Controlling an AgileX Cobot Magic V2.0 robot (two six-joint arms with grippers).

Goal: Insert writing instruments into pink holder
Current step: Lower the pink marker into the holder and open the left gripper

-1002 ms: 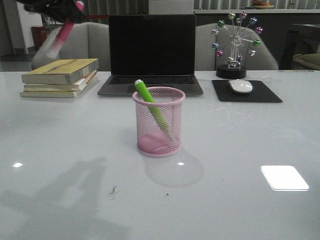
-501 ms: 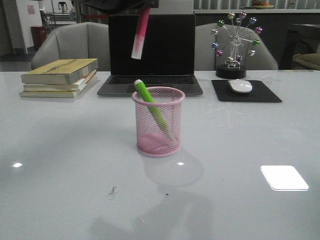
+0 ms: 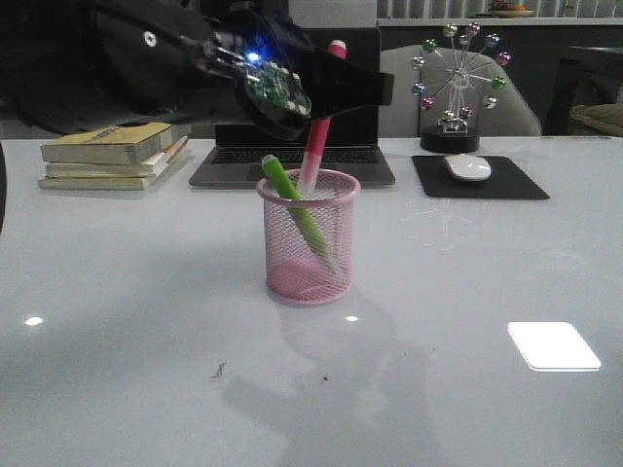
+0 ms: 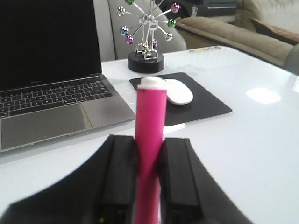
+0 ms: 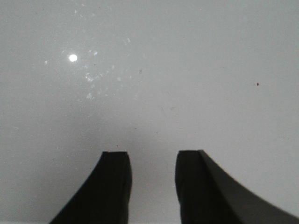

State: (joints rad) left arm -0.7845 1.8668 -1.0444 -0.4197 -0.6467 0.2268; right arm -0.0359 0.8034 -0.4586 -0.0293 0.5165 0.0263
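Observation:
The pink holder (image 3: 336, 243) stands upright mid-table in the front view. A green marker (image 3: 287, 190) leans inside it, its top poking out over the left rim. My left gripper (image 3: 375, 88) hovers above the holder, shut on the hot pink marker (image 3: 321, 126). That marker hangs nearly upright, and its pale lower end dips into the holder's mouth. In the left wrist view the pink marker (image 4: 151, 121) sits clamped between the black fingers of the left gripper (image 4: 149, 140). My right gripper (image 5: 153, 154) is open over bare table, holding nothing.
A laptop (image 3: 292, 156) stands open behind the holder. Stacked books (image 3: 117, 151) lie at the back left. A white mouse (image 3: 468, 167) on a black pad (image 3: 511, 185) and a ball ornament (image 3: 458, 88) are at the back right. Grey chairs stand beyond the table.
My left arm has swung in from the upper left and come down with the pink marker. The marker's lower end has gone from over the books at the back left into the holder's mouth.

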